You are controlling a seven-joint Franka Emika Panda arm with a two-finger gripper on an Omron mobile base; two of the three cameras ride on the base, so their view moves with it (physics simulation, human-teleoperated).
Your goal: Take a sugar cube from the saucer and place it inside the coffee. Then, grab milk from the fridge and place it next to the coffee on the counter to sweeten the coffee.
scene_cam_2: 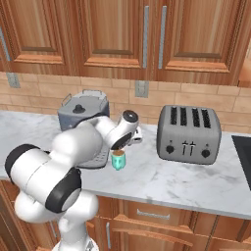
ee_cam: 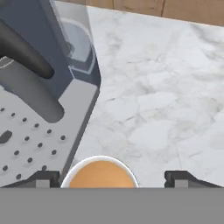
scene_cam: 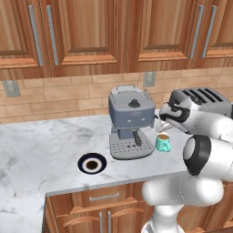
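The coffee [scene_cam: 163, 142], a teal mug of brown liquid, stands on the counter [scene_cam: 41, 145] just right of the espresso machine's tray. My gripper [scene_cam: 162, 128] hangs straight above it, open. In the hand view the two fingertips [ee_cam: 43, 178] stand wide apart either side of the coffee [ee_cam: 101, 174], with nothing between them. From the right, the gripper [scene_cam_2: 119, 146] sits just over the coffee [scene_cam_2: 118, 160]. The saucer [scene_cam: 92, 164] lies near the counter's front edge, left of the machine. The sugar cube is hidden. The milk and the fridge are out of view.
A grey espresso machine [scene_cam: 131, 122] stands close to the left of the mug, its spout and tray beside my hand [ee_cam: 35, 87]. A silver toaster [scene_cam_2: 188, 133] stands to the right. Bare marble [scene_cam_2: 162, 179] lies between mug and toaster. Wooden cabinets hang overhead.
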